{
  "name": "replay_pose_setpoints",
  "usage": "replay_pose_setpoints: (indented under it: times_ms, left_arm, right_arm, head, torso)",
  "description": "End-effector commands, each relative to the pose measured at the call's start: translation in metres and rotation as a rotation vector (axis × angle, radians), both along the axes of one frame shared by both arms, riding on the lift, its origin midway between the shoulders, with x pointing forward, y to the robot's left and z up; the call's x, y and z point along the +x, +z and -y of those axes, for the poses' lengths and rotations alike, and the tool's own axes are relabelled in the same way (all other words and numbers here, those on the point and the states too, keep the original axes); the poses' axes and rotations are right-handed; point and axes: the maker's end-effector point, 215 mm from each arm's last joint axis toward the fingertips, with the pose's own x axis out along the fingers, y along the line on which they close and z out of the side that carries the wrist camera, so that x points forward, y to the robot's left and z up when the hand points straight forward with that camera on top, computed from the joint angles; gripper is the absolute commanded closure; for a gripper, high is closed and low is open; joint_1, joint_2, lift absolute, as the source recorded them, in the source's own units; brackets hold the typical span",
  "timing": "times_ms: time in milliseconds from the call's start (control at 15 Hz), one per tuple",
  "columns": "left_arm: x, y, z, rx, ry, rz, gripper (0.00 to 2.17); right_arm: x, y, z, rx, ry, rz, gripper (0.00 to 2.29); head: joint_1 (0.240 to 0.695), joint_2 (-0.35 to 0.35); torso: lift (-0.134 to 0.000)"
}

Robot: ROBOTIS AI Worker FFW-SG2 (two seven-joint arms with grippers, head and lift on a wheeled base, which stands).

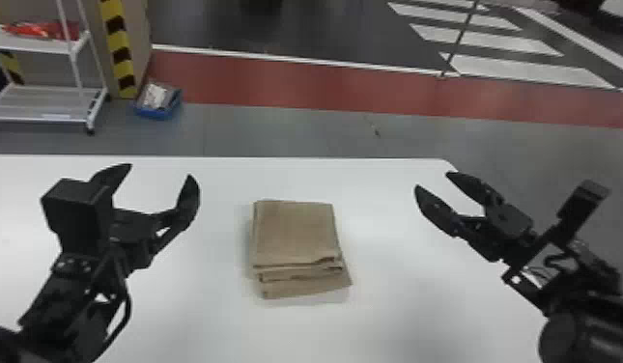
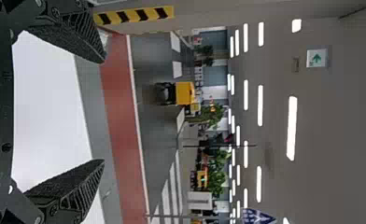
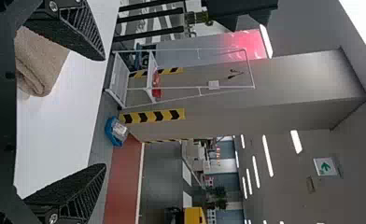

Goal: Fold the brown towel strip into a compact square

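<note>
Folded towel (image 1: 295, 231) on wht tbl (image 1: 397, 309); cart (image 1: 39, 102) bhnd

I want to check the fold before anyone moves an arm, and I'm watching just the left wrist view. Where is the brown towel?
Observer: In the head view, the brown towel lies on the white table, between the left gripper and the right gripper.
Operator: Are its layers lined up on the side nearest the robot?
Observer: No, they stick out there in uneven steps, the lowest one farthest.
Operator: Does the right gripper have hold of any of it?
Observer: No, its fingers are apart with nothing between them.
</note>
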Motion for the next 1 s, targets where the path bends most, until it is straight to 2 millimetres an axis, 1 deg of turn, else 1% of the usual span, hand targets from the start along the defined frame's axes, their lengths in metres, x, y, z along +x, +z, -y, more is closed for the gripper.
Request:
replay_pose_setpoints:
  times_ms: [0, 133, 200, 267, 333, 467, 600, 667, 733, 800, 933]
  left_arm:
    - [0.019, 0.019, -0.003, 0.016, 0.017, 0.101, 0.09]
    - [0.04, 0.021, -0.024, 0.036, 0.066, 0.129, 0.09]
    - [0.044, 0.025, -0.034, 0.035, 0.081, 0.147, 0.09]
    - [0.047, 0.027, -0.043, 0.037, 0.089, 0.158, 0.09]
    - [0.048, 0.029, -0.046, 0.038, 0.086, 0.16, 0.09]
    - [0.049, 0.034, -0.051, 0.042, 0.082, 0.168, 0.09]
    - [0.05, 0.033, -0.055, 0.031, 0.059, 0.157, 0.09]
    - [0.051, 0.032, -0.057, 0.027, 0.05, 0.147, 0.09]
    - [0.052, 0.03, -0.063, 0.02, 0.056, 0.138, 0.09]
    - [0.053, 0.026, -0.068, 0.018, 0.064, 0.124, 0.09]
    - [0.052, 0.019, -0.079, 0.0, 0.089, 0.106, 0.09]
  right_arm:
    - [-0.002, -0.004, -0.026, 0.015, -0.01, 0.014, 0.08]
    - [-0.006, -0.001, -0.049, -0.016, -0.089, 0.07, 0.08]
    - [-0.007, 0.0, -0.058, -0.01, -0.111, 0.086, 0.08]
    - [-0.004, -0.004, -0.068, 0.002, -0.126, 0.072, 0.08]
    - [0.003, 0.0, -0.076, 0.008, -0.168, 0.076, 0.08]
    - [0.016, -0.004, -0.087, 0.026, -0.262, 0.047, 0.08]
    - [0.035, -0.002, -0.091, 0.037, -0.326, 0.018, 0.08]
    - [0.042, -0.003, -0.096, 0.035, -0.327, 0.003, 0.08]
    - [0.049, 0.0, -0.096, 0.027, -0.338, 0.008, 0.08]
    - [0.054, 0.001, -0.095, 0.016, -0.345, 0.01, 0.08]
    - [0.06, -0.006, -0.091, 0.003, -0.346, -0.004, 0.08]
  head:
    - [0.686, -0.211]
    - [0.674, -0.193]
    - [0.663, -0.17]
    - [0.659, -0.153]
    - [0.657, -0.136]
    - [0.65, -0.104]
    - [0.641, -0.078]
    - [0.638, -0.073]
    - [0.634, -0.066]
    - [0.631, -0.057]
    - [0.625, -0.036]
  torso:
    - [-0.124]
    - [-0.124]
    - [-0.124]
    - [-0.124]
    - [-0.124]
    - [-0.124]
    - [-0.124]
    - [-0.124]
    - [-0.124]
    - [-0.124]
    - [-0.124]
